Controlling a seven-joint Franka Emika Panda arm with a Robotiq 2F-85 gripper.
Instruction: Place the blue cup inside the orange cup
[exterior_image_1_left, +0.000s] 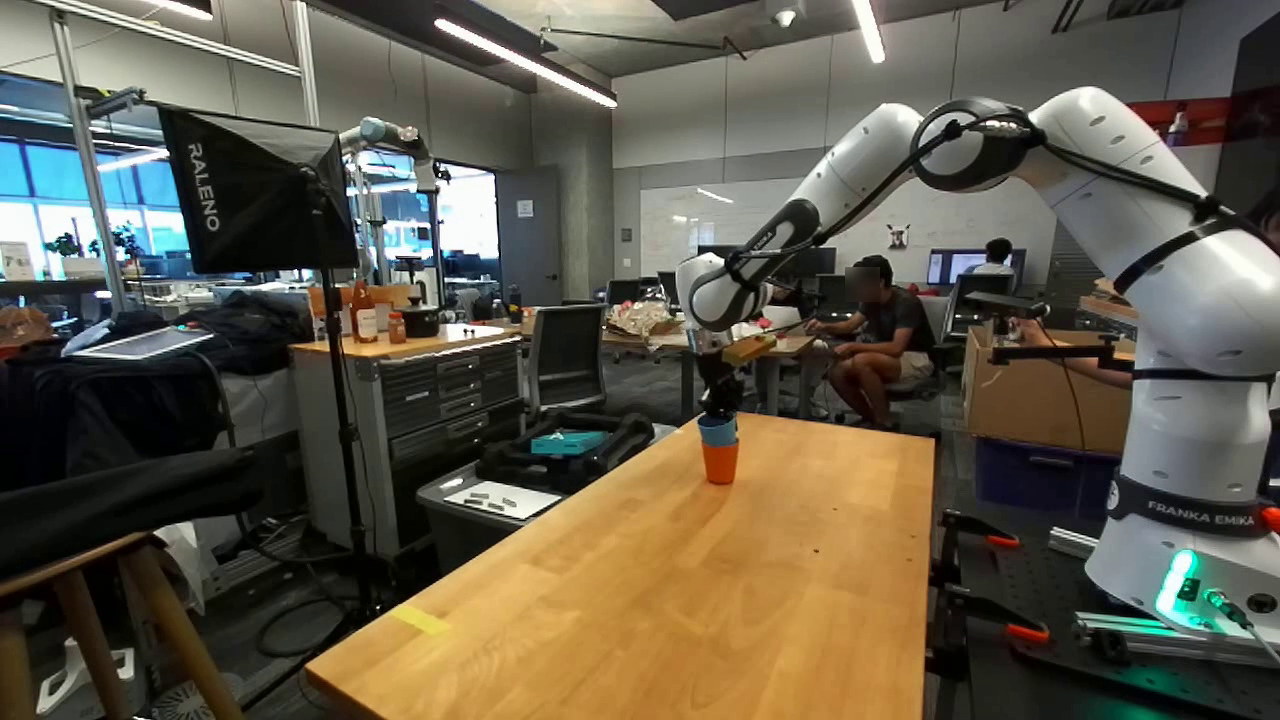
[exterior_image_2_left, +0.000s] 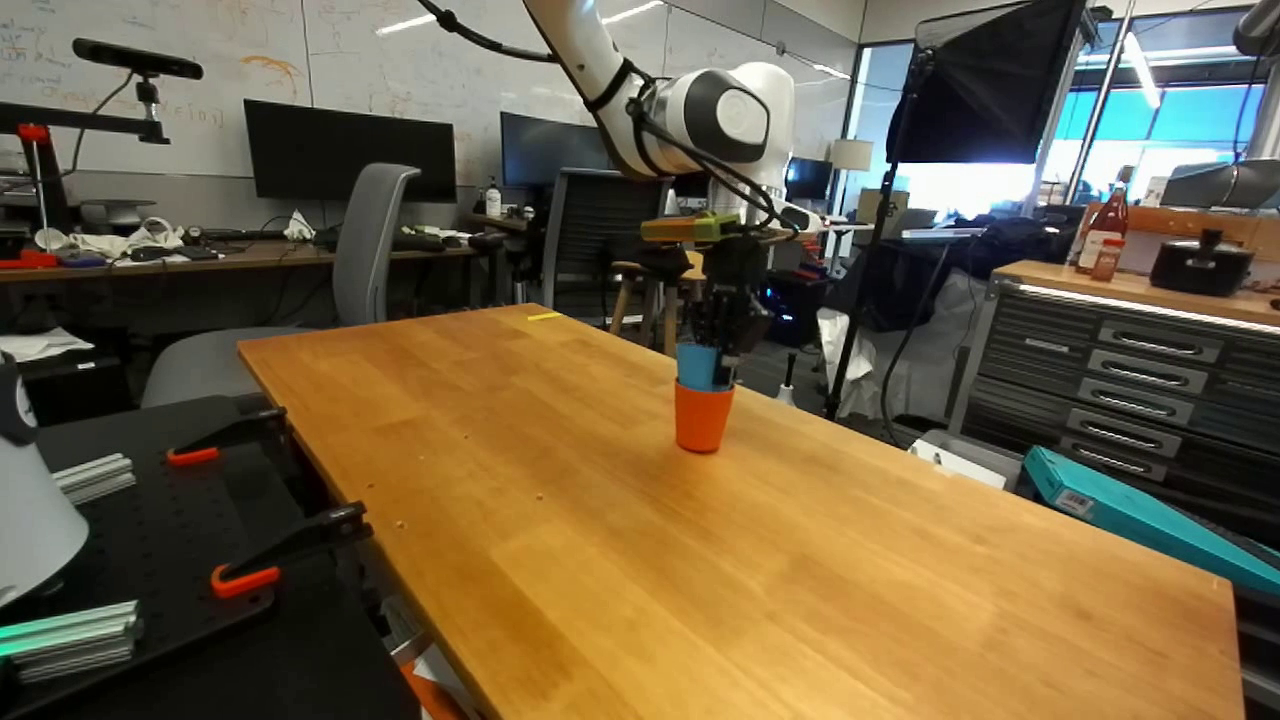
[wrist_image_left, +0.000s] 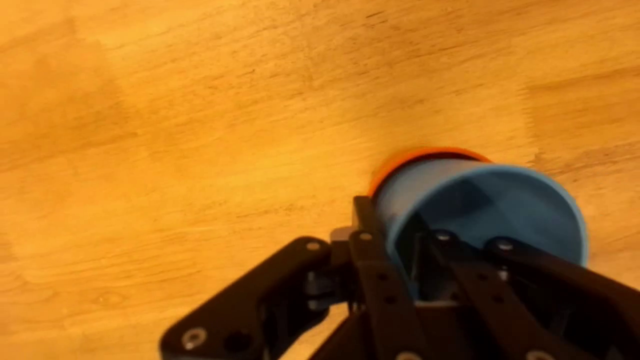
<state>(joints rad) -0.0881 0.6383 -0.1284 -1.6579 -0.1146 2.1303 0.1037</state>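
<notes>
Gripper (wrist_image_left: 392, 240) nearest the lens in the wrist view, its dark bulk filling much of the lower edge. Fingers (wrist_image_left: 366, 215) clamped on the wall of the blue cup (wrist_image_left: 525, 205), one outside, one inside. Blue cup's lower part sits within the orange cup (wrist_image_left: 398, 162), of which only an arc of rim shows past it. Wooden table (wrist_image_left: 175, 125) below both.

In an exterior view: two orange-tipped black clamps (exterior_image_2_left: 300, 540) in the left foreground, at the table's edge. Orange cup upright on the table; blue cup standing partly out of its mouth, gripper fingers down at the blue rim. Yellow tape (exterior_image_2_left: 544, 317) near the far corner, grey chair (exterior_image_2_left: 370, 260) behind that end, teal box (exterior_image_2_left: 1140, 515) past the right-hand side.

In an exterior view: near end of the table foremost; white arm (exterior_image_1_left: 1110, 215) reaching over from the right, green light (exterior_image_1_left: 1175, 580) lit on its base. Both cups toward the table's far end, blue above orange. Black softbox (exterior_image_1_left: 255, 190) at left, lettered RALENO. Person (exterior_image_1_left: 890, 325) seated beyond the table, face blurred.
</notes>
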